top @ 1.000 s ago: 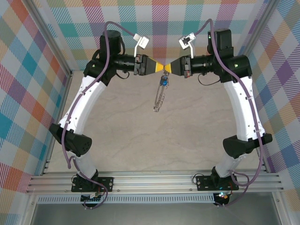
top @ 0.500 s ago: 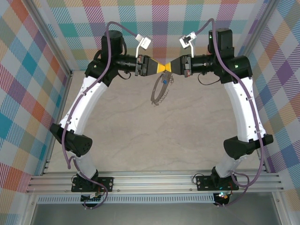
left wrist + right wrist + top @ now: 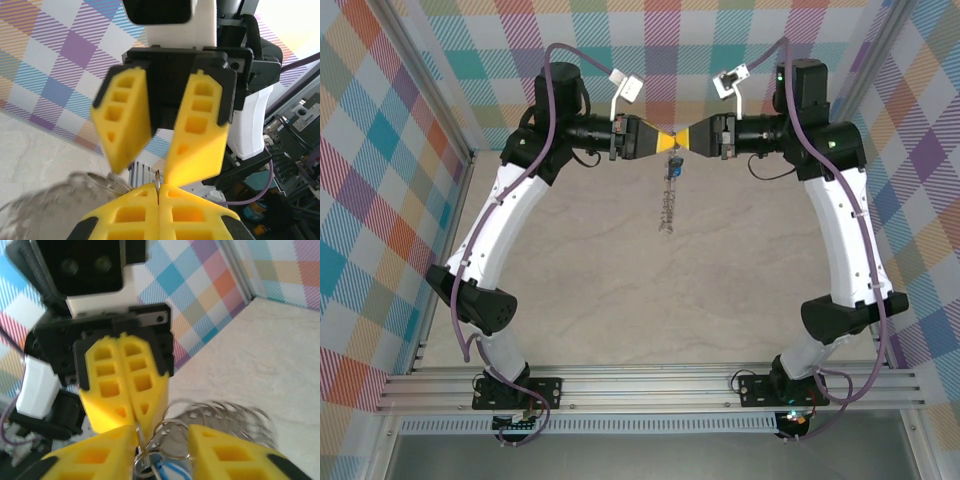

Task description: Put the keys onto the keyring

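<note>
The keyring [image 3: 666, 205] hangs edge-on below the two grippers, high above the table at the back. My left gripper [image 3: 665, 141] is shut on the top of its thin wire [image 3: 158, 180]. My right gripper [image 3: 686, 140] faces it tip to tip and stands open, its yellow fingers [image 3: 100, 452] on either side of the dangling loops without gripping them. The blue-headed key [image 3: 672, 168] hangs just under the grip. In the right wrist view the key [image 3: 167, 472] dangles from a small ring on the keyring [image 3: 220, 412], which is blurred by swinging.
The beige table [image 3: 650, 300] lies well below the hanging hoop. Checkered walls [image 3: 380, 150] close in the back and both sides. An aluminium rail [image 3: 640, 385] with both arm bases runs along the near edge.
The left gripper has shut on the hoop. The right gripper has opened and drawn slightly back to the right. The hoop has swung and now hangs edge-on.
</note>
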Robot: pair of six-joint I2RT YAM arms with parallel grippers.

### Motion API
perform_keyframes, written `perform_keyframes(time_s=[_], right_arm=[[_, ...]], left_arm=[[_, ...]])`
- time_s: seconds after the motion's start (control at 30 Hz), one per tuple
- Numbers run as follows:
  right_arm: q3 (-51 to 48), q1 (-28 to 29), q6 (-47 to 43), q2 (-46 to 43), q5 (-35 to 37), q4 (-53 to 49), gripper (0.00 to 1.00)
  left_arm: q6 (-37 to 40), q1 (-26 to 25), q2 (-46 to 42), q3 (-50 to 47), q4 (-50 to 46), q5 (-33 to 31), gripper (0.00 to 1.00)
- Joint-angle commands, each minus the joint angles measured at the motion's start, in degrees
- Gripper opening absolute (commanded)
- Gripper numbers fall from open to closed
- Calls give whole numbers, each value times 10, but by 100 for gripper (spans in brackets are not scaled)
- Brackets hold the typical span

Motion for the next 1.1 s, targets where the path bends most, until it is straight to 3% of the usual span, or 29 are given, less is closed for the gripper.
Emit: perform_keyframes(time_s=[0.0, 0.1, 0.33, 0.5, 1.07], right_arm=[[-53, -30, 66, -53, -5, 120, 43], [-119, -58, 118, -94, 0, 195, 45], [-239, -62, 131, -154, 37, 262, 46], [-311, -59, 182, -177, 9, 347, 48], [-290, -13, 187, -151, 1, 383, 53]], left_arm=[[-17, -11, -23, 18, 47, -19, 0], [-32, -11, -29, 17, 73, -37, 0], [-73, -12, -33, 15, 152, -67, 0], [-104, -12, -29, 11, 198, -81, 0], [-164, -21, -3, 15, 265, -86, 0]])
